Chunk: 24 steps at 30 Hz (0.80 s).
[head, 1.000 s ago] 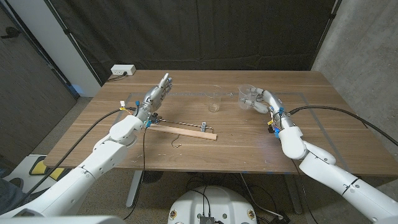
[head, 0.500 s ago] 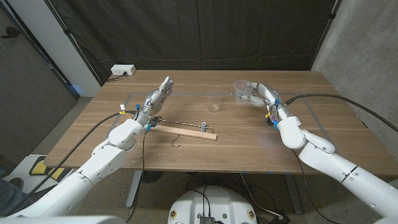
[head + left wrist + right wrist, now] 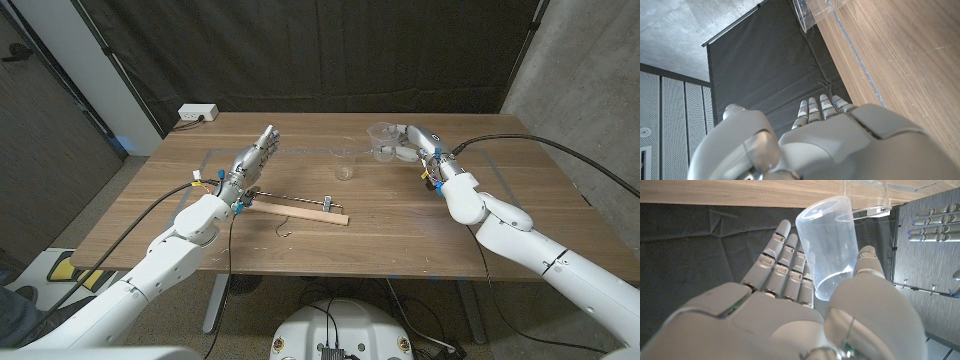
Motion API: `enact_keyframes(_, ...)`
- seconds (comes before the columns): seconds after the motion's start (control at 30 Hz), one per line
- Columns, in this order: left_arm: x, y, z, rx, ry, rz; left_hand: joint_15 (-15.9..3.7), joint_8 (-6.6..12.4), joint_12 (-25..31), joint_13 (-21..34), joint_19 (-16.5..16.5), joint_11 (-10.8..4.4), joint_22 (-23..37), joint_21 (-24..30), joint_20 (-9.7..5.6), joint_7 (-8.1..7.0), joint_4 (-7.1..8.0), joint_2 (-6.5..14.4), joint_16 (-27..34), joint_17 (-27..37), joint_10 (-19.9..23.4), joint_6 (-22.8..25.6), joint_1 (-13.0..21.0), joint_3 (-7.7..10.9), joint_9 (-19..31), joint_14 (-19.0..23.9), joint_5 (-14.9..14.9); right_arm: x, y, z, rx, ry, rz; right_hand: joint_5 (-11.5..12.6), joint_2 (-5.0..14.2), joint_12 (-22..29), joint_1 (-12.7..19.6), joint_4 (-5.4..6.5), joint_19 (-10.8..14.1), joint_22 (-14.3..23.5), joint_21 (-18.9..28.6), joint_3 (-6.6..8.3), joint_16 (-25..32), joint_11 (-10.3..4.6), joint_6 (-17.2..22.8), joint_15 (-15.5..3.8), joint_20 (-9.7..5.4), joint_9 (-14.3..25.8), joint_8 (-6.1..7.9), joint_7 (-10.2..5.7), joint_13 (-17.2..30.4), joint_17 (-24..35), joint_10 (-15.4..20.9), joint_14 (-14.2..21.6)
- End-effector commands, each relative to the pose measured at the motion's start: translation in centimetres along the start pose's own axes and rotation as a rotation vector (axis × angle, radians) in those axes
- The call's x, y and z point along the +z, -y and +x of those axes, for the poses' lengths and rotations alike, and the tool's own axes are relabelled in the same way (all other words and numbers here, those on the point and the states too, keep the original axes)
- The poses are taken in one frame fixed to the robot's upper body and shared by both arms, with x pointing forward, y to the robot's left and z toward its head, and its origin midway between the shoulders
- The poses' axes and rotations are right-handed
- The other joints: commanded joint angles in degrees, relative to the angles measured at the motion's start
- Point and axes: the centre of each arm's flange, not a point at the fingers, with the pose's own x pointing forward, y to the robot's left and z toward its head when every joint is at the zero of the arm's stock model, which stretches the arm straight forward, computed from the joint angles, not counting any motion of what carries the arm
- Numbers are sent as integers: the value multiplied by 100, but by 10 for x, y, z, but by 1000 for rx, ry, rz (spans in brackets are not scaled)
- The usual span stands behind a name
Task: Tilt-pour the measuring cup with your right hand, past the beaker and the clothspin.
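One wooden table (image 3: 400, 225) carries the things. On it stand one clear beaker (image 3: 345, 165), one wooden hanger bar (image 3: 295, 210) and one clothespin (image 3: 330, 203) clipped to that bar. One clear measuring cup (image 3: 381, 140) is up in the right hand (image 3: 412, 146). One white power strip (image 3: 198, 113) sits at the far corner. Two robot hands count in all, with the left hand (image 3: 250, 160)

- Our right arm reached in from the bottom right corner toward the far middle of the table.
- Our right hand (image 3: 408, 143) was raised and gripped the clear cup (image 3: 381, 139) between thumb and fingers (image 3: 782, 260).
- Our left arm stretched forward on the left.
- Our left hand (image 3: 252, 156) held nothing, its fingers (image 3: 821, 106) straight and close together.
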Motion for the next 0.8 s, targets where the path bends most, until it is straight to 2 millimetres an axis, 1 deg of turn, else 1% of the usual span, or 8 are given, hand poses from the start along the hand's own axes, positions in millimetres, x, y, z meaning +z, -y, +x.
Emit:
enact_keyframes(0.03,1,-2,1,-6,5,15,21,-31,-31,12,-40,7,26,30,24,4,-6,14,5,31,32,56,45,-36,15,16,-20,-3,6,25,44,1,-78,-33,296,-6,226,133,64,27,28,132,1,10,383,-537,-603,9,14,-323,6,34,85,85)
enact_keyframes(0.2,3,-5,1,2,17,18,14,-33,-29,12,-42,2,26,30,21,0,-6,16,3,31,39,54,50,-40,15,14,-23,-5,6,35,70,9,-126,-51,301,-14,231,133,69,27,29,133,4,-9,394,-549,-609,9,9,-322,6,33,91,108)
enact_keyframes(0.4,5,-7,2,4,25,21,8,-35,-30,12,-41,7,26,31,25,-1,-5,18,4,31,40,55,56,-45,15,19,-26,-7,12,44,98,11,-188,-72,308,-23,230,138,75,28,30,132,0,-31,417,-556,-610,11,7,-328,7,34,101,117)
enact_keyframes(0.8,0,-8,5,10,20,9,9,-37,-33,12,-48,6,26,30,27,-9,-4,22,0,31,40,58,66,-55,16,15,-32,3,22,57,145,62,-298,-99,318,-32,246,135,85,29,31,136,-6,-59,438,-574,-619,12,-4,-339,7,33,131,136)
